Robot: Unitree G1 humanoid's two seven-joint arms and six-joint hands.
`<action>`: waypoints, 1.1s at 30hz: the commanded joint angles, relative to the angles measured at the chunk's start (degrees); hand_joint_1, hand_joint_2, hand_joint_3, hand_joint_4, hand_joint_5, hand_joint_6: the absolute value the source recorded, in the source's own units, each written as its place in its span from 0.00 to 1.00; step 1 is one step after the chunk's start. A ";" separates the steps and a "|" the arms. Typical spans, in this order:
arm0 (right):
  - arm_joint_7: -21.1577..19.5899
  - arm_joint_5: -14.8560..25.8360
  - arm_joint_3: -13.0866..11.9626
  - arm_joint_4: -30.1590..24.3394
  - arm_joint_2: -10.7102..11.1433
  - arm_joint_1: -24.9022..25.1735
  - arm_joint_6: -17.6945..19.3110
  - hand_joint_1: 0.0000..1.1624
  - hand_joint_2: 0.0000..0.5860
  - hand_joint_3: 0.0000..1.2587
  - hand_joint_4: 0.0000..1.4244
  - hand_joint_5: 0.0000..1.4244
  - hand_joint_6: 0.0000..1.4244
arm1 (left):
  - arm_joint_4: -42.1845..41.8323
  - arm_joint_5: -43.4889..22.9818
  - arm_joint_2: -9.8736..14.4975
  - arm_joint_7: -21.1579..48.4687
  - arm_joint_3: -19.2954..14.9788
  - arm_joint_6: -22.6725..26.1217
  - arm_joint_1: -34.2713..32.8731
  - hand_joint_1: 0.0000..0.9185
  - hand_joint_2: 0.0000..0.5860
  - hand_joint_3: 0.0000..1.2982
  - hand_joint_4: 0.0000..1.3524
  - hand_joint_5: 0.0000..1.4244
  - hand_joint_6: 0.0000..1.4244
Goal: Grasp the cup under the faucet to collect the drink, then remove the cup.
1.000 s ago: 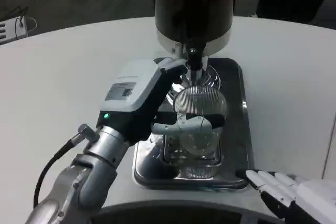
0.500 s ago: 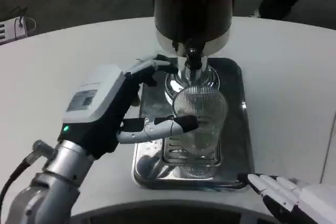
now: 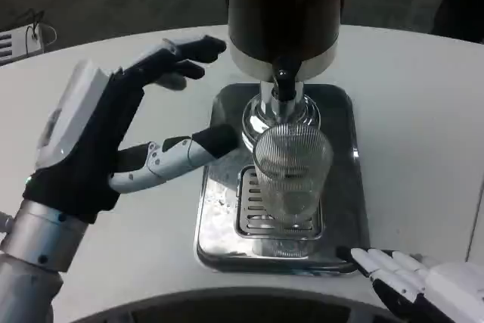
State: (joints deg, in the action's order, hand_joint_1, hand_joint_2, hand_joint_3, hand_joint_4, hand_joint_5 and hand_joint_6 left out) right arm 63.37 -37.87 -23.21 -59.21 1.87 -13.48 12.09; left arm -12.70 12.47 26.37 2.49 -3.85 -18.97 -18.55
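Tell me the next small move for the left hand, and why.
Probably bring the left hand further up and over toward the top of the dispenser. The hand is open, fingers spread, apart from the cup, which stands upright on the tray grate under the faucet. The right hand hovers by the tray's near corner.

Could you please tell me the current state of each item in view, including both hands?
Cup: upright on the tray's grate under the faucet, not held.
Faucet: above the cup; no flow can be made out.
Tray: flat on the table, under dispenser and cup.
Left hand: open, fingers spread, left of the cup, apart from it.
Right hand: held above the table by the tray's near corner, holding nothing.
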 commanded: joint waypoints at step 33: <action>-0.25 -0.46 -0.85 -0.79 -2.81 -0.98 2.38 0.47 0.73 0.00 0.00 0.00 0.00 | 14.65 -15.94 -4.99 22.03 5.68 8.96 -19.84 0.00 0.07 0.14 0.11 0.18 0.22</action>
State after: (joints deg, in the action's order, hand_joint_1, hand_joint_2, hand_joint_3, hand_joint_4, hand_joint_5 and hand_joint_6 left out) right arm 63.33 -38.90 -23.99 -59.21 -0.66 -14.00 13.84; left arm 0.06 -3.85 21.33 23.14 1.07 -10.68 -37.16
